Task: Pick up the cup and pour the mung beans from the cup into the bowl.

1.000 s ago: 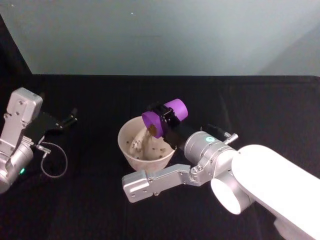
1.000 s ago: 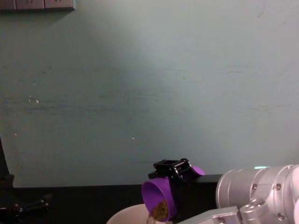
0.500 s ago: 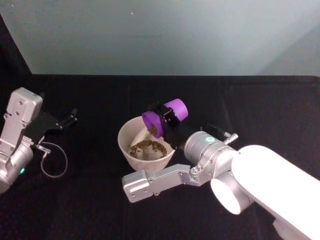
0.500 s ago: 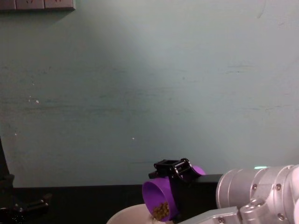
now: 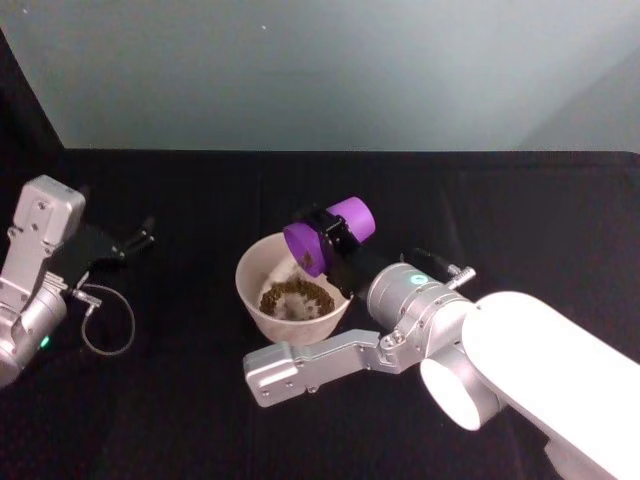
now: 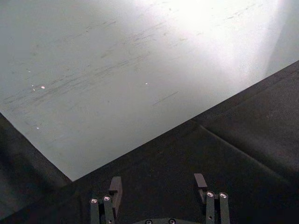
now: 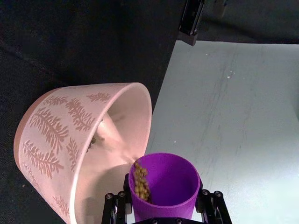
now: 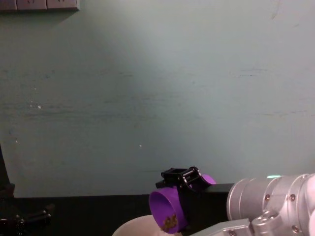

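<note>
Cup [image 5: 352,217], grasped by right end effector [image 5: 329,238], tipped over bowl [image 5: 241,280]; we see mung beans [image 5: 295,297] in both. Left end effector [image 6: 159,185] released, bench [image 5: 190,425] left edge.

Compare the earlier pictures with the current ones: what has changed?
More mung beans have fallen from the cup into the bowl, forming a ring; fewer remain at the cup's lip. The right gripper still holds the cup tilted over the bowl; the left gripper stays parked, open.

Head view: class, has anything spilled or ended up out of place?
Nothing stands out. The right tool holds the purple cup tipped over the bowl; the mung beans lie inside it, a few at the cup's lip, none on the black cloth. The left tool rests open, far left.
</note>
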